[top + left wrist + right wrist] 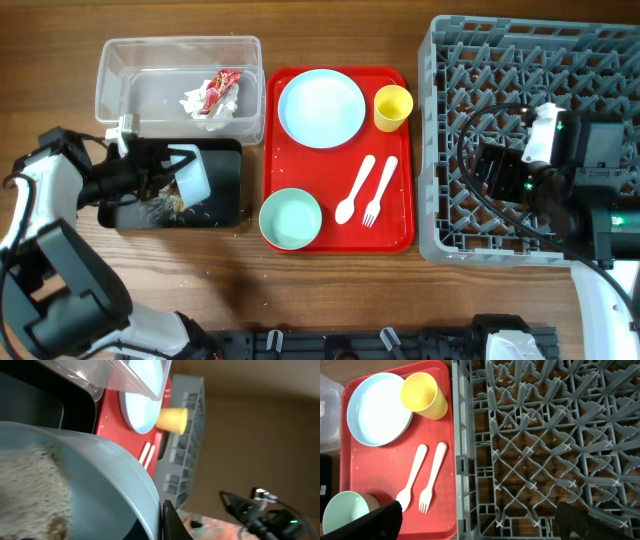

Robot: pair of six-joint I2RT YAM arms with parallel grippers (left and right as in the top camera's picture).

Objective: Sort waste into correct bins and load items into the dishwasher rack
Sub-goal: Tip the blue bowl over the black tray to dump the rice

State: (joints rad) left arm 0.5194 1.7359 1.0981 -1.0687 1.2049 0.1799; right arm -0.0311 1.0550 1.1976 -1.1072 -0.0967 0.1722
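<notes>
Tipped bowl [100, 475], clamped in our left gripper [160, 172], holds rice scraps [30, 485] over the black tray [225, 195]; tilting too fast, we could scatter them onto the table [330, 290]. Our right gripper [490, 165] gapes wide above the dishwasher rack [450, 100].

Two bowls [291, 218] [192, 178] are counted, and one each of plate [321, 108], cup [392, 107], spoon [354, 190], fork [379, 190], wrapper [219, 88], napkin [196, 102], clear tub [180, 42], black tray [225, 190], red tray [400, 235] and rack [440, 150].
</notes>
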